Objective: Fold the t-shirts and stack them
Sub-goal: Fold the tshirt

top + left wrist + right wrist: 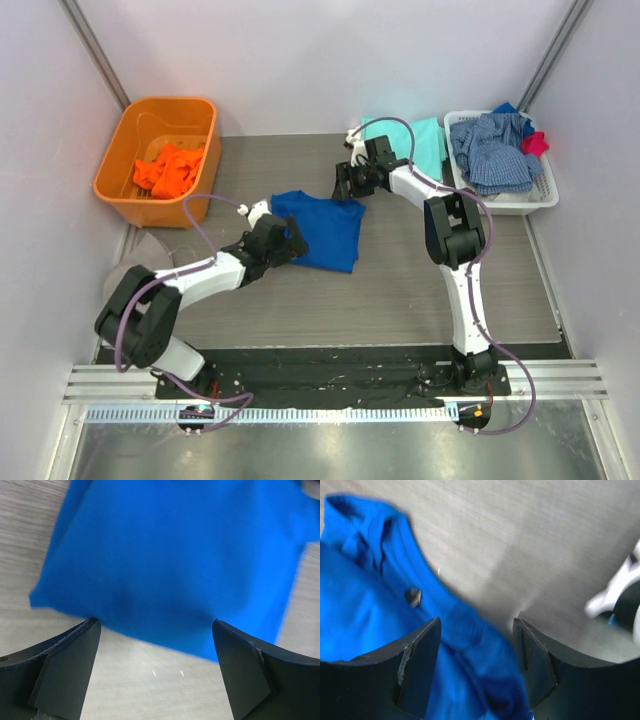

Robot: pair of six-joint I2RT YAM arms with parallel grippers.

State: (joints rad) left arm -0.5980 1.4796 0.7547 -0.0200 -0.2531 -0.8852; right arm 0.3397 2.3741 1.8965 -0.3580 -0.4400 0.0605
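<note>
Overhead view of the table [400, 290] with both arms reaching toward the middle of the frame. The royal blue t-shirt [325, 230] lies roughly flat at the centre, one edge toward each arm.

- **Left gripper** [293, 246]: at the shirt's left edge. In the left wrist view [155, 667] its jaws are spread wide, with the shirt's near edge reaching in between them, over bare table. The blue t-shirt [175, 555] fills the upper part of that frame, and its near hem lies between the fingertips [65, 670].
- **Right gripper** [349, 188]: at the shirt's upper right corner. In the right wrist view [477, 665] its jaws are partly spread. A ridge of the blue fabric [365, 620] runs down through the gap between them, and the fingers [417, 670] are not pressed onto it. A small dark mark [413, 596] shows on the cloth, which bunches in folds at the upper left of that frame.
- **Upper left of the overhead view:** an orange bin [205, 125] holds a crumpled orange t-shirt [168, 170].
- **Upper right of the overhead view:** a white basket [520, 203] holds the blue-and-white checked garment [495, 150] and a small red cloth [536, 143] (at its right rim). An aqua t-shirt [428, 140] lies just beside the basket, on its left, partly behind the right arm.
</note>
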